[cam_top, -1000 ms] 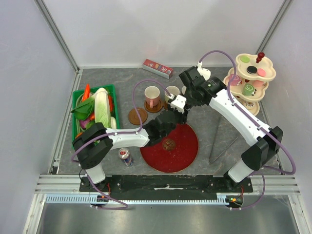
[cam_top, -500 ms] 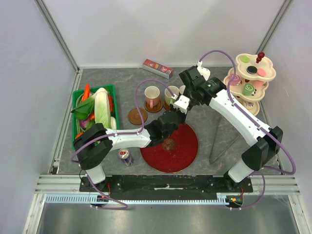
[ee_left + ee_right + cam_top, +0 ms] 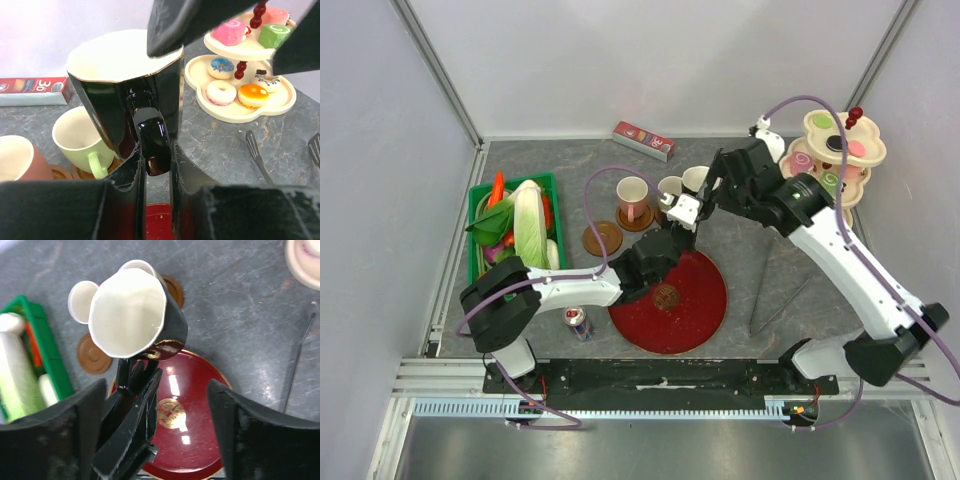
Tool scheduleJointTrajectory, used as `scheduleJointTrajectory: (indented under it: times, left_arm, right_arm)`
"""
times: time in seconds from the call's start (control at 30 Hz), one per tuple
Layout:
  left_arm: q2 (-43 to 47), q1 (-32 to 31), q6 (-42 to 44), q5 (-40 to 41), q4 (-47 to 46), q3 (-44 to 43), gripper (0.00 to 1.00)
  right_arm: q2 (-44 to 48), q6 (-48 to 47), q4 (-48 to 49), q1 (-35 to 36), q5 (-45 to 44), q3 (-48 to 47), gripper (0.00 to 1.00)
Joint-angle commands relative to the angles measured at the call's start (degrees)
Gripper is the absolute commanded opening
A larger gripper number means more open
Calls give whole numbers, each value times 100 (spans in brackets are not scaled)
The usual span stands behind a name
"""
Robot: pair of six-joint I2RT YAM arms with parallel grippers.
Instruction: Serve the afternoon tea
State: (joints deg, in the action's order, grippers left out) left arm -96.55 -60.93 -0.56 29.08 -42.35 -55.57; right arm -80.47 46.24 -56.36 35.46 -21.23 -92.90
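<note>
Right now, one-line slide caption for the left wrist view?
Left claw grips the handle of the glossy black cream-lined mug, cream tiered pastry stand behind.

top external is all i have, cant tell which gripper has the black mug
observer: The left gripper is shut on the handle of the black mug; the left wrist view shows it plainly.
operator: right one touching it
observer: No. The right gripper is open, and its fingers stand wide on either side of the mug, clear of it.
operator: anything in the mug
observer: Nothing. The right wrist view looks straight into a bare cream inside.
</note>
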Motion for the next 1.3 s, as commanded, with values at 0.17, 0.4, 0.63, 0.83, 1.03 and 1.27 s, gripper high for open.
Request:
scheduleJointTrajectory:
  times: [0.17,0.4,0.63,0.83,1.03,1.27]
  left_arm:
    - [1059,-25,530,186,-345,222,2]
    - [1867,-7,732,1203,-519,1003,2]
    - [2754,370,804,2049,-688,1996,2]
    - [3134,1082,-57,2093,-336,2542,2]
    - [2950,1522,-585,1812,-133,2683,2]
    - [2431,1742,-1183,1733,-36,2736,2]
  right_arm:
    - [1735,52,1082,57,-723,554,98]
    - [2000,-264,1109,57,-646,712,98]
    - [2026,-379,1127,57,-391,1134,98]
    - [2096,-414,1241,57,-355,1468,98]
    - [2079,-475,1364,66,-302,1696,98]
    - [2096,-572,1391,49,-329,1828,98]
